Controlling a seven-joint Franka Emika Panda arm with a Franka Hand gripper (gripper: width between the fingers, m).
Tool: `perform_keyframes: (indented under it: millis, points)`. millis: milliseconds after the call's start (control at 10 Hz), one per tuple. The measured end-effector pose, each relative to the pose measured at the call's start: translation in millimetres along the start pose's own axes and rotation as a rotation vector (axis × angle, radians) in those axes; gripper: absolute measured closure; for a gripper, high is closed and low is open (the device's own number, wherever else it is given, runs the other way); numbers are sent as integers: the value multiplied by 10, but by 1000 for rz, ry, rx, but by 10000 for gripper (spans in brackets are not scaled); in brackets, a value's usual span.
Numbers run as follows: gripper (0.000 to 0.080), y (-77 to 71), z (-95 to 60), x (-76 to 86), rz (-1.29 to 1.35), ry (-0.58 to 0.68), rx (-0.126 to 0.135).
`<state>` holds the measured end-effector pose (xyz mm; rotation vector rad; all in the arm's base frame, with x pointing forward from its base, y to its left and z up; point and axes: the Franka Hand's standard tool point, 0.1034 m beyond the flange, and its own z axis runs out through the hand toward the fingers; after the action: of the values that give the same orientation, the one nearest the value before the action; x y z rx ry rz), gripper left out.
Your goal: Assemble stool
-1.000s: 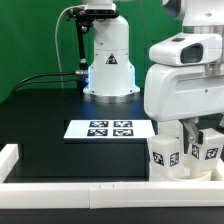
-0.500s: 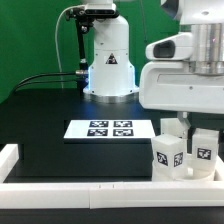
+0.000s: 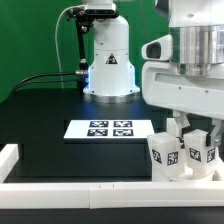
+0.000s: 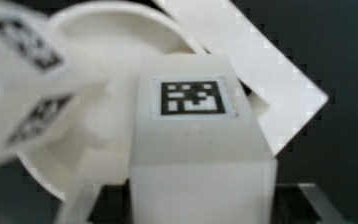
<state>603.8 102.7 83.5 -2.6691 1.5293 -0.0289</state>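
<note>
Exterior view: the arm's white wrist housing fills the 3 o'clock side of the frame, and the pincer (image 3: pixel 187 128) hangs below it over the black table (image 3: pixel 50 125). Two white stool legs (image 3: pixel 166 156) (image 3: pixel 203 152), each bearing square tags, stand upright just beside each other at about 4 o'clock, close to the white edge rail (image 3: pixel 90 190) along the table's near border. The pincer's fingers reach down on either side of the right-hand leg. The marker board (image 3: pixel 108 129) lies flat near the centre, just beside the legs.

Wrist view: a tagged stool leg (image 4: pixel 197 140) sits between the dark pincer fingers (image 4: pixel 323 205), which close narrowly on its sides. Beyond it lies the round seat (image 4: pixel 114 60), with another tagged leg (image 4: pixel 25 75) blurred alongside.
</note>
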Motion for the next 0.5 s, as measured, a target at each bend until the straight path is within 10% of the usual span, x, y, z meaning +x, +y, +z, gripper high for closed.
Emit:
perform_keyframes:
  millis: [500]
  points:
    - [466,41,9,61,674,-63,24]
